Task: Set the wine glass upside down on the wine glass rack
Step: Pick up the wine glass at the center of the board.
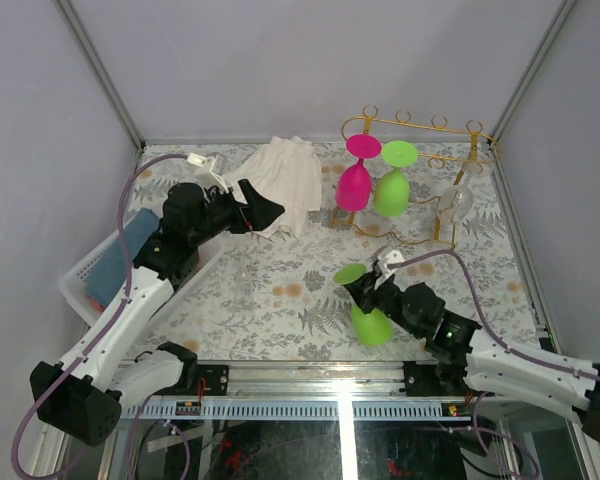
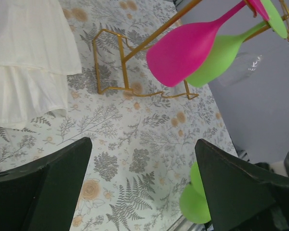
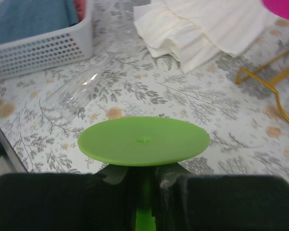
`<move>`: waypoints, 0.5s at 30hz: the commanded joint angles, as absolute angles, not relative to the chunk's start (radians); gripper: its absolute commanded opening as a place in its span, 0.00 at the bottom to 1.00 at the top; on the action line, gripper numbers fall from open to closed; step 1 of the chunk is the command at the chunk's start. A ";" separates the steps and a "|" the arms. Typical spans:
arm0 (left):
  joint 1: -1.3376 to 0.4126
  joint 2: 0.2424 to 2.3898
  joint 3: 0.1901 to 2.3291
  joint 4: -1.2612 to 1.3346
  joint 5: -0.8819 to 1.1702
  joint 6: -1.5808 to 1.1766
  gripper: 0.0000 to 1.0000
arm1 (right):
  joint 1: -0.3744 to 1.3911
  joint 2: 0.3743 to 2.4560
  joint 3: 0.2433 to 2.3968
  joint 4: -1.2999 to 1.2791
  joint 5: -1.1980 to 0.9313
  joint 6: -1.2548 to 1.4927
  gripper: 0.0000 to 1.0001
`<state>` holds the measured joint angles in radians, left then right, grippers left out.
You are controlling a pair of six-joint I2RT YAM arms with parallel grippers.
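Fern-printed tabletop (image 1: 280, 300) carried the gold wine glass rack (image 1: 424, 128) at its far right. Nearer, the right end effector (image 1: 370, 288) pinched a green wine glass (image 1: 373, 328) by its stem, base upward. The left end effector (image 1: 269, 212) stood spread.

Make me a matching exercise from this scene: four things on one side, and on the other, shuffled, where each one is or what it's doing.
Things
1. pink wine glass
2. blue cloth
3. white cloth
4. right gripper

Places or states
A. lies in the white basket
B. shut on the stem of a green wine glass
C. hangs upside down on the gold rack
D. lies bunched on the table

Pairs: 1-C, 2-A, 3-D, 4-B
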<state>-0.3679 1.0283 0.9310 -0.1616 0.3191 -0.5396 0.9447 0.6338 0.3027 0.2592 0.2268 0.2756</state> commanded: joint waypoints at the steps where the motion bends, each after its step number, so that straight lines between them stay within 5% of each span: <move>1: -0.384 1.014 0.918 -0.066 0.376 -0.608 0.88 | 1.055 0.748 0.228 0.798 0.275 0.028 0.00; 15: -0.439 0.977 0.872 0.042 0.469 -0.769 0.84 | 1.058 1.152 0.281 1.535 0.206 -0.183 0.00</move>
<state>-0.4229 0.9859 0.8909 -0.0616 0.4122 -0.7082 1.0512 1.0870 0.2108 1.1828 0.2146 -0.1154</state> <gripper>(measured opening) 0.851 0.154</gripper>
